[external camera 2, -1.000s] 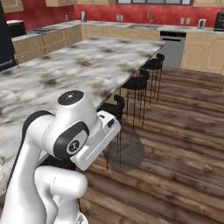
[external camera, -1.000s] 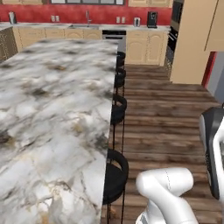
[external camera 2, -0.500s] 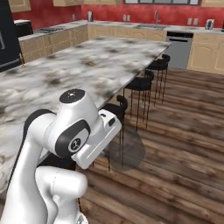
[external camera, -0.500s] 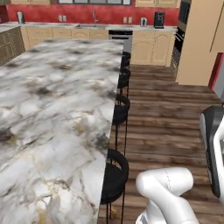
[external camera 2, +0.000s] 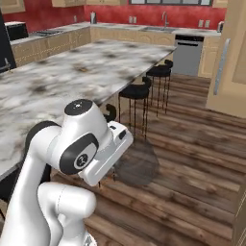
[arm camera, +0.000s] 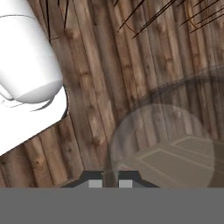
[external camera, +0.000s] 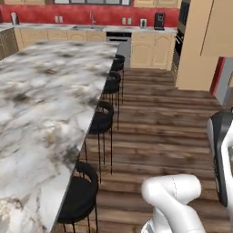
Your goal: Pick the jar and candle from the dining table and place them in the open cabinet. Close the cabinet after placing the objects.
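- Kitchen had red back walls, tan base cabinets along them, and a dark wood plank floor (external camera: pixel 159 127).
- The dining table (external camera: pixel 41 104) ran long through both base views, marble top veined brown and gold; no small objects could be made out on the visible part of the top.
- Black bar stools (external camera: pixel 102 119) stood in a row along its edge, seats tucked partly under the overhang.
- A dishwasher (external camera 2: pixel 186 54) sat in the far cabinet run, with a sink faucet (external camera 2: pixel 165 18) above the counter near it.
- The cabinet (external camera: pixel 196 43), tall and light tan, stood on the right of the left base view; in the right base view a door panel with a slim silver handle (external camera 2: pixel 220 66) showed at the right edge.
- The jar (external camera 2: pixel 136 163) hung translucent and smoky-grey at the end of the arm, high over the floor and well clear of the table.
- Gripper (arm camera: pixel 111 179) was clenched on the jar; in the hand view the grey glass (arm camera: pixel 162 144) sat just ahead of the fingertips (arm camera: pixel 126 180), floor planks visible through it.
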Available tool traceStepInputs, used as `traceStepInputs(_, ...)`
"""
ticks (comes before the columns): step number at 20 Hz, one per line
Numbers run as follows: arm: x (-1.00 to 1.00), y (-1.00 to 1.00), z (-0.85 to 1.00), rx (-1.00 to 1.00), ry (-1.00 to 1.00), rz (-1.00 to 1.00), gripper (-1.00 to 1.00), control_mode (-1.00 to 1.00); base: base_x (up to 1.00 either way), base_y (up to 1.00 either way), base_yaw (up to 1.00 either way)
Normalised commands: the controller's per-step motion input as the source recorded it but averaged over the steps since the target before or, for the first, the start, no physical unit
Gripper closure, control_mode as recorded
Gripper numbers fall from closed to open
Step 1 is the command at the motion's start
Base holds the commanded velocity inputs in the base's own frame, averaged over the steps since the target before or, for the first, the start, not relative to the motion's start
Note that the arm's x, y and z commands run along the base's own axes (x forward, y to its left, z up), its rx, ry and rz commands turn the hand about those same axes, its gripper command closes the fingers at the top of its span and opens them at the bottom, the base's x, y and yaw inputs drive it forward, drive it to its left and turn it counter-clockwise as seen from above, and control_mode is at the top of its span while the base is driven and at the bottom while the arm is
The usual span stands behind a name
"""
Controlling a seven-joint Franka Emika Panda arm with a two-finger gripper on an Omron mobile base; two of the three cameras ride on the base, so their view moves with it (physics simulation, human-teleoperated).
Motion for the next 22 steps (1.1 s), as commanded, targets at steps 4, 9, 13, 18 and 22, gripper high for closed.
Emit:
traceStepInputs(4, 0.0, 0.0, 0.0, 0.0, 0.0, 0.0, 1.0, 1.0, 1.0, -0.06, -0.01)
traceStepInputs(9, 0.0, 0.0, 0.0, 0.0, 0.0, 0.0, 1.0, 1.0, 1.0, 0.03, -0.05)
traceStepInputs(13, 0.0, 0.0, 0.0, 0.0, 0.0, 0.0, 1.0, 1.0, 1.0, 0.0, -0.08)
traceStepInputs(18, 0.0, 0.0, 0.0, 0.0, 0.0, 0.0, 1.0, 1.0, 0.89, 0.0, -0.18)
traceStepInputs(22, 0.0, 0.0, 0.0, 0.0, 0.0, 0.0, 1.0, 1.0, 0.65, 0.26, -0.44)
